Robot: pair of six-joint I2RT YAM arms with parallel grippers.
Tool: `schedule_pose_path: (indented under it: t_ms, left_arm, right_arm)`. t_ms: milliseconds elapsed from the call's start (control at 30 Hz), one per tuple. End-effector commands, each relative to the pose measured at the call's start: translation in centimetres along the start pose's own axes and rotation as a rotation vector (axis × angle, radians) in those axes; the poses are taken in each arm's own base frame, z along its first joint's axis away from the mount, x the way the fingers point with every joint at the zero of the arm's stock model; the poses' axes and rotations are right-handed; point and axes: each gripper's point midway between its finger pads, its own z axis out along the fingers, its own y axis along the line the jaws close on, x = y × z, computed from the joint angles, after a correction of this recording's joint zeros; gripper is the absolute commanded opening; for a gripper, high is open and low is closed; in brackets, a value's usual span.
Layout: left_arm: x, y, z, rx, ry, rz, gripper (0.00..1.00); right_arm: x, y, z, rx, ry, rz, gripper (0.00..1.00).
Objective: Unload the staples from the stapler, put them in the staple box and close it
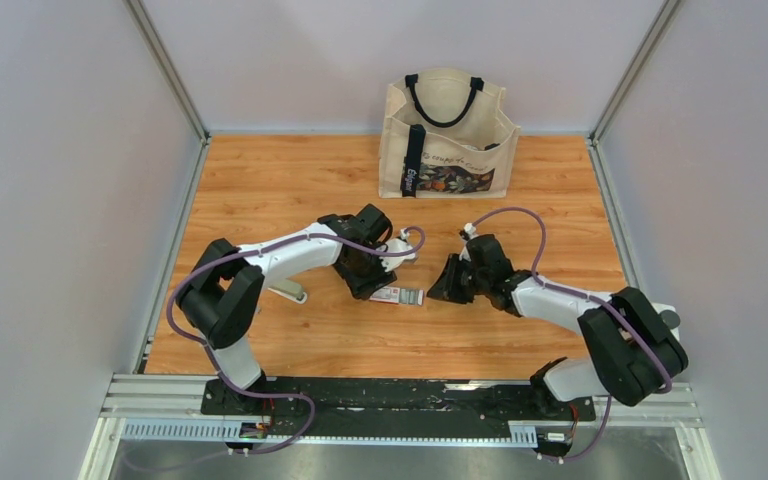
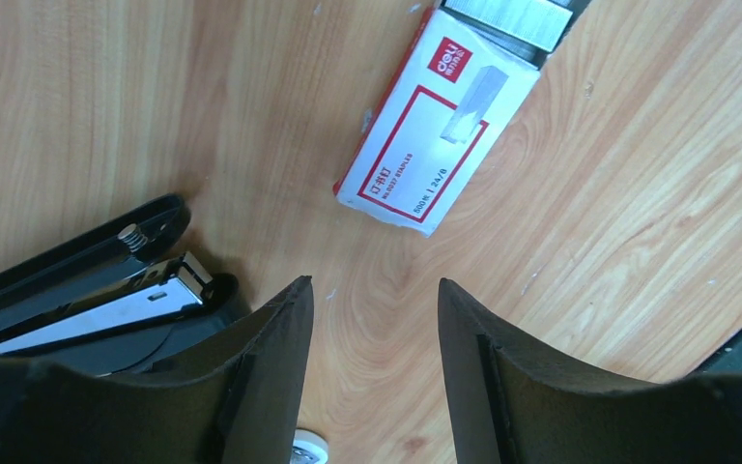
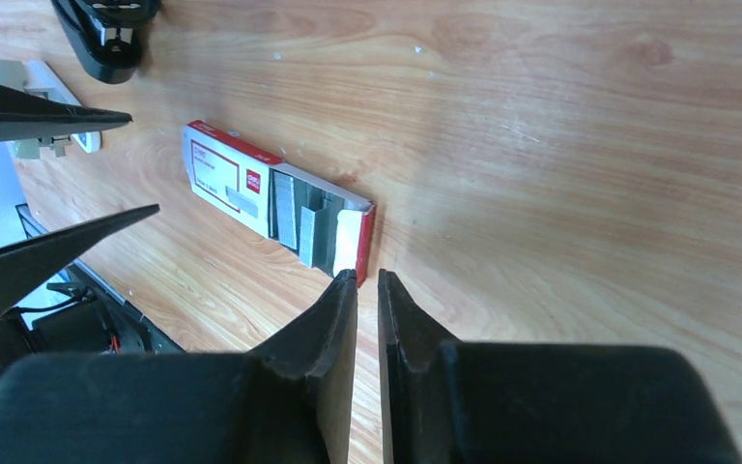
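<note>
Right gripper (image 3: 367, 280) nearly closed, empty; left gripper (image 2: 372, 285) wide; stapler (image 2: 87, 295) lies open, nose toward box (image 2: 425, 145).

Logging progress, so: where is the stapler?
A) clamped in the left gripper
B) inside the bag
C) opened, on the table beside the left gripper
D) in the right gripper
C: the stapler lies opened on the table, outside the open jaws of the left gripper.

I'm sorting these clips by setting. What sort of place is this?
Probably a lab test cell, not an office: plain pale wall panels enclose a wood-grain tabletop, and two white-and-black robot arms stand bolted to a black metal rail.
</note>
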Motion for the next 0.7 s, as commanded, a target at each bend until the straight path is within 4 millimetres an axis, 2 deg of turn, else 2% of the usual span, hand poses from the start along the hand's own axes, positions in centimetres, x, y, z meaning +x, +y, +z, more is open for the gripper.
schedule_pose_path:
  t_ms: [0,233,433,567,667]
  left_arm:
    - [0.8,0.9,-0.3,-0.05,0.039,0.048,0.59]
    - [1.0,1.5,1.2,-0.048,0.078,0.061,0.57]
    - [-0.1,1.1,1.7,-0.027,0.053,0.098,0.55]
    - [-0.5,0.6,1.9,0.001,0.058,0.126,0.47]
    - [-1.0,0.3,2.0,0.008,0.052,0.143,0.45]
  right_arm:
    - [-0.1,0.3,0.4,-0.031,0.001,-0.005,0.16]
    - [-0.7,1.0,0.9,-0.058,-0.001,0.003,0.16]
    - [-0.5,1.1,1.3,-0.069,0.013,0.008,0.15]
    - [-0.6,1.0,1.6,-0.066,0.015,0.014,0.15]
    - [-0.7,1.0,1.8,-0.064,0.018,0.015,0.15]
